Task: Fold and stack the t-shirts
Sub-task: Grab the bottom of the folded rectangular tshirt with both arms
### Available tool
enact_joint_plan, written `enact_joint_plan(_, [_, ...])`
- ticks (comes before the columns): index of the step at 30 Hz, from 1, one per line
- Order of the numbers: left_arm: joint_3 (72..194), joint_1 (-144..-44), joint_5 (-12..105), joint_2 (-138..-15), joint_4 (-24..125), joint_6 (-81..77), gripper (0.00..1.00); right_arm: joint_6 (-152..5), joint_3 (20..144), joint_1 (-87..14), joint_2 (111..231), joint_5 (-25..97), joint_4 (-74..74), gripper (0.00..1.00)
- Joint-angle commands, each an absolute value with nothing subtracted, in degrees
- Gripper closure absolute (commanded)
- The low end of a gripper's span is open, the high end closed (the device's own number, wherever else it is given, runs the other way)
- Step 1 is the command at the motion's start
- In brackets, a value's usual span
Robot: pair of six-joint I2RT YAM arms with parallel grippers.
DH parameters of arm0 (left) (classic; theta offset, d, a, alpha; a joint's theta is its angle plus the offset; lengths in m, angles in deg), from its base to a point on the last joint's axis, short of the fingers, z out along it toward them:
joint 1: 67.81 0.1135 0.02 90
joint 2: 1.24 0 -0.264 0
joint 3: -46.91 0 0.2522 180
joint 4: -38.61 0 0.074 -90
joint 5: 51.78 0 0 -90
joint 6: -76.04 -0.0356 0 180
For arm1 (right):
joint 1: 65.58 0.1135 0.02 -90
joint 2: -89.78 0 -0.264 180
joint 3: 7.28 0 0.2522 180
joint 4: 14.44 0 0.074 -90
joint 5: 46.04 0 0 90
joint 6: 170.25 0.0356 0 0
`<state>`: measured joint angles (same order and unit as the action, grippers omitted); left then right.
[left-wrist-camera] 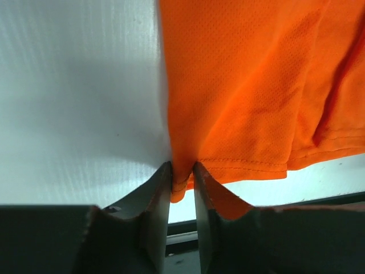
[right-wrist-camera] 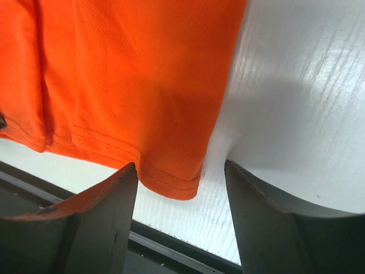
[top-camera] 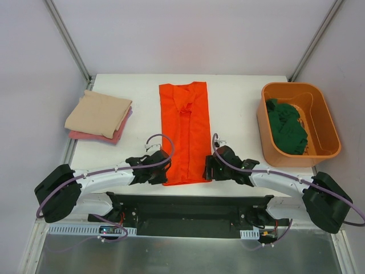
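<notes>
Top external view: an orange shirt [top-camera: 184, 132] lies flat at the centre of the white worktop [top-camera: 239, 108], folded into a long strip running from 12 to 6 o'clock. At 9 o'clock a folded beige shirt [top-camera: 98, 113] sits on a pink shirt [top-camera: 91, 137], whose edge shows beneath it. At 3 o'clock a dark green shirt [top-camera: 288, 127] lies crumpled inside an orange bin [top-camera: 322, 114]. Both arms reach in toward the strip's near hem, the left gripper [top-camera: 161, 166] at its 7 o'clock corner and the right gripper [top-camera: 210, 168] at its 5 o'clock corner. Left wrist view shows the left gripper drawn narrow, its fingers [left-wrist-camera: 154, 200] pinching the hem corner, which puckers between them. Right wrist view shows the right gripper standing wide, its fingers [right-wrist-camera: 114, 205] on either side of the other hem corner; that corner lies loose on the worktop between them, not gripped
</notes>
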<state>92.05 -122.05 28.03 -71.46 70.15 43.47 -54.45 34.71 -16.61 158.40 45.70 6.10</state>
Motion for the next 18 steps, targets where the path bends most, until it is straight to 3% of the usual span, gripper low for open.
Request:
enact_joint_plan(1, [90.21, -120.98, 30.40, -73.22, 68.28, 43.08, 0.84, -54.50, 39.17, -13.11, 158.95, 55.81, 11.70, 0.33])
enact_joint_plan(4, [89.94, -120.81, 30.75, -73.84, 68.28, 43.26, 1.00, -54.06, 41.02, -11.35, 158.95, 58.72, 13.55, 0.32])
enact_joint_plan(15, [88.45, -120.81, 30.31, -71.38, 68.28, 43.43, 1.00, -52.13, 42.35, -8.10, 163.43, 62.42, 16.02, 0.31])
enact_joint_plan(18, [88.27, -120.81, 30.49, -71.03, 68.28, 43.34, 1.00, -51.43, 42.17, -8.01, 165.80, 61.19, 15.40, 0.35])
